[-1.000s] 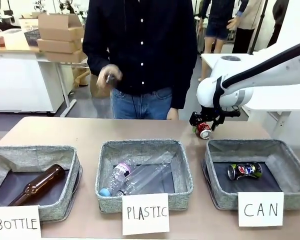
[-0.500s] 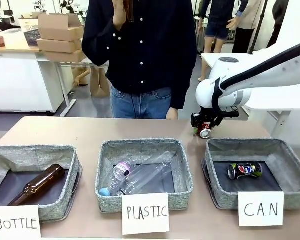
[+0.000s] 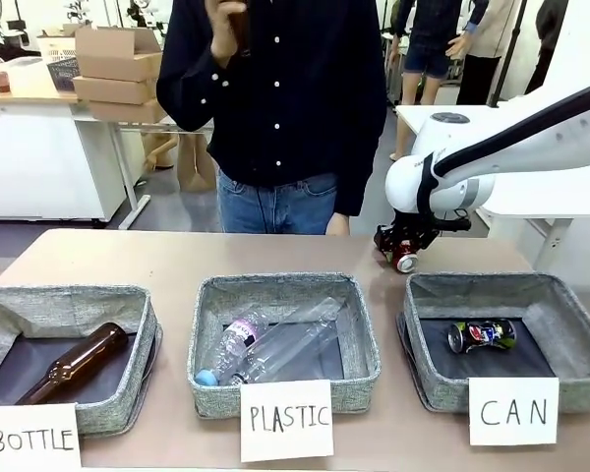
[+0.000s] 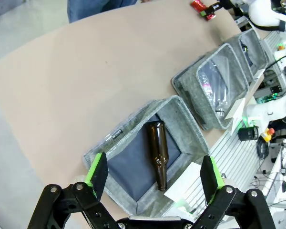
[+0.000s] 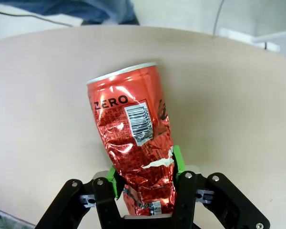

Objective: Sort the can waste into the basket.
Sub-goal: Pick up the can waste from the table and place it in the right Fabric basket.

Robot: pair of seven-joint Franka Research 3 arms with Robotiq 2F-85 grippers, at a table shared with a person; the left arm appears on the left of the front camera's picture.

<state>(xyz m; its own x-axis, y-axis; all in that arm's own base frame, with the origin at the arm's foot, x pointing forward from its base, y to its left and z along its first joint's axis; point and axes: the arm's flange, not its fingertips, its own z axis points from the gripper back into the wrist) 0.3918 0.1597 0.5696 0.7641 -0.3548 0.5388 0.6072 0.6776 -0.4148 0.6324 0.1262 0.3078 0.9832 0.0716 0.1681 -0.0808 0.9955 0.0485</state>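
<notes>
A dented red can [image 5: 133, 143] with black lettering sits between the green pads of my right gripper [image 5: 144, 171], which is shut on its lower part. From the front, the right gripper [image 3: 401, 248] holds the red can [image 3: 405, 261] just over the table behind the CAN basket [image 3: 560, 329]. A black can [image 3: 481, 335] lies on that basket's dark floor. My left gripper [image 4: 152, 172] hangs open high above the bottle basket [image 4: 181, 114], holding nothing. In the left wrist view the red can [image 4: 200, 6] is far off at the top.
A brown bottle [image 3: 74, 363] lies in the BOTTLE basket [image 3: 143, 324] and clear plastic bottles [image 3: 265, 349] in the PLASTIC basket [image 3: 359, 344]. A person [image 3: 275, 98] stands at the far edge, one hand raised near the chest. White cards front the baskets.
My right gripper has closed on the red can and shifted slightly. The person's hand went from waist height up to the chest.
</notes>
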